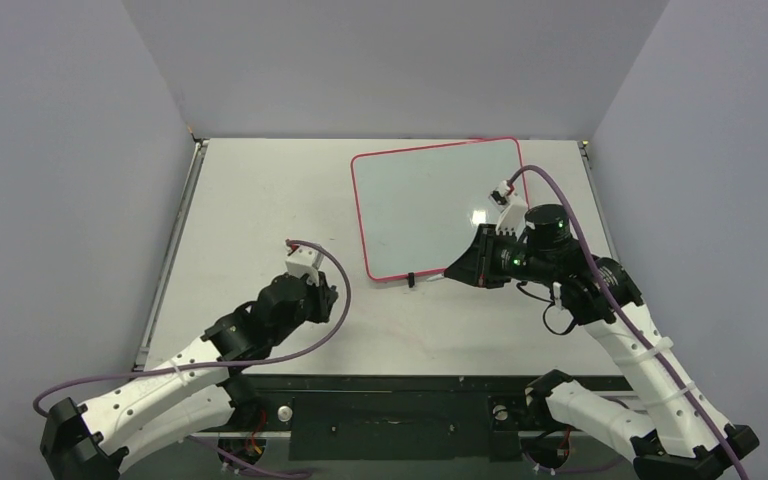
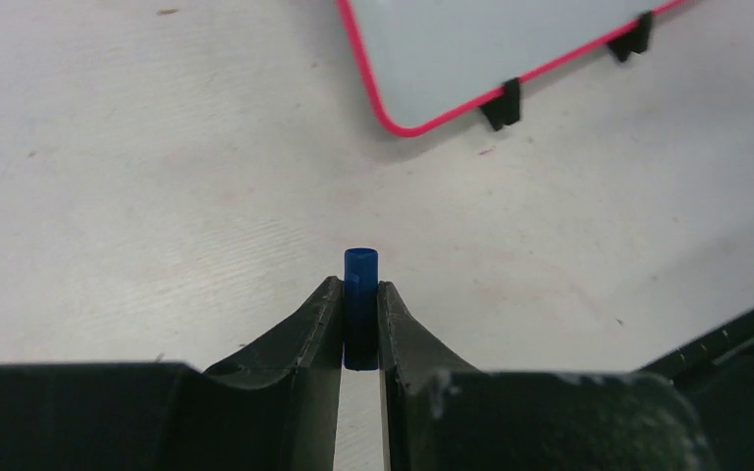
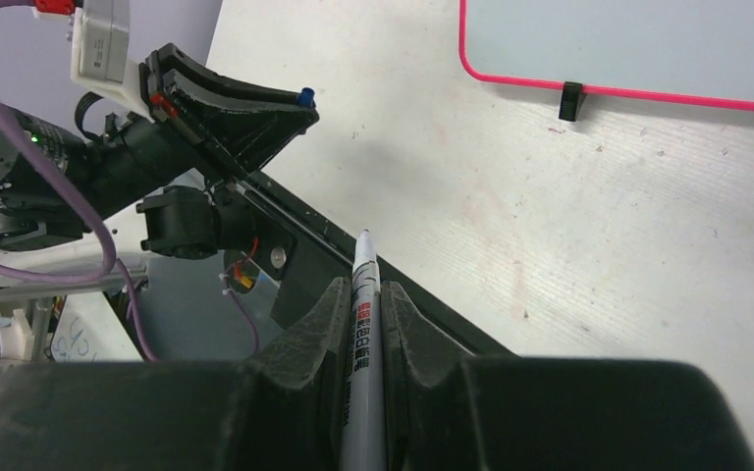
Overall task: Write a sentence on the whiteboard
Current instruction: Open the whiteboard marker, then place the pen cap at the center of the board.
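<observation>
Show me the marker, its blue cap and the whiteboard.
marker (image 3: 363,314), right wrist view, on its white printed barrel
blue cap (image 2: 360,280), left wrist view, on its upper end
whiteboard (image 1: 425,205), top external view, on its bare surface

The whiteboard (image 1: 430,205) looks glossy and smooth, with a light glare. Beside the whiteboard, the table (image 1: 250,200) is matt, faintly scuffed.

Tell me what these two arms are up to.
The right claw is shut on an uncapped marker, held just off the near edge of the whiteboard. The left claw pinches the blue cap over the table. The whiteboard looks blank, so writing has not started.
</observation>
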Available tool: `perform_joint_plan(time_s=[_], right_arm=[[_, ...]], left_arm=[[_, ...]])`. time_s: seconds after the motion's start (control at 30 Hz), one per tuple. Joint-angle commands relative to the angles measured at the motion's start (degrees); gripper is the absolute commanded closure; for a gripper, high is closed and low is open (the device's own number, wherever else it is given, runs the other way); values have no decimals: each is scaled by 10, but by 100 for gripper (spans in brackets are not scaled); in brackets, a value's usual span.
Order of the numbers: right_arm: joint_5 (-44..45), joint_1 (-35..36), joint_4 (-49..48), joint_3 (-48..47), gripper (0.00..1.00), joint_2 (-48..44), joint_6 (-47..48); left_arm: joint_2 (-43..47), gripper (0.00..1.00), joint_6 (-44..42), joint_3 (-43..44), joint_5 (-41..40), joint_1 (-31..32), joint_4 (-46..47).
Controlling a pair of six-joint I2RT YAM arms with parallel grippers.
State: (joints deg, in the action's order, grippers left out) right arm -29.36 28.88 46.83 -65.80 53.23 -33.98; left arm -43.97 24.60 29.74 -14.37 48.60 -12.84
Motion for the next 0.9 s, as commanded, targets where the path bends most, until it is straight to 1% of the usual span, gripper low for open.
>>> perform_joint_plan(time_s=[0.0, 0.13, 0.33, 0.47, 0.67, 0.87], right_arm=[[26, -2, -4, -5, 100, -12, 7], [29, -3, -1, -1, 100, -17, 8], [42, -3, 8, 5, 100, -25, 14], [49, -3, 14, 9, 100, -30, 18], [56, -3, 19, 13, 100, -33, 23], [60, -3, 19, 16, 100, -30, 25]], left_arm=[[2, 100, 151, -8, -171, -6, -67], [-11, 100, 242, -22, -224, -11, -106], [-47, 100, 320, -35, -259, -20, -135], [-70, 100, 341, -44, -252, -31, -140], [-73, 100, 354, -60, -232, -51, -138], [-72, 95, 368, -66, -223, -72, -146]])
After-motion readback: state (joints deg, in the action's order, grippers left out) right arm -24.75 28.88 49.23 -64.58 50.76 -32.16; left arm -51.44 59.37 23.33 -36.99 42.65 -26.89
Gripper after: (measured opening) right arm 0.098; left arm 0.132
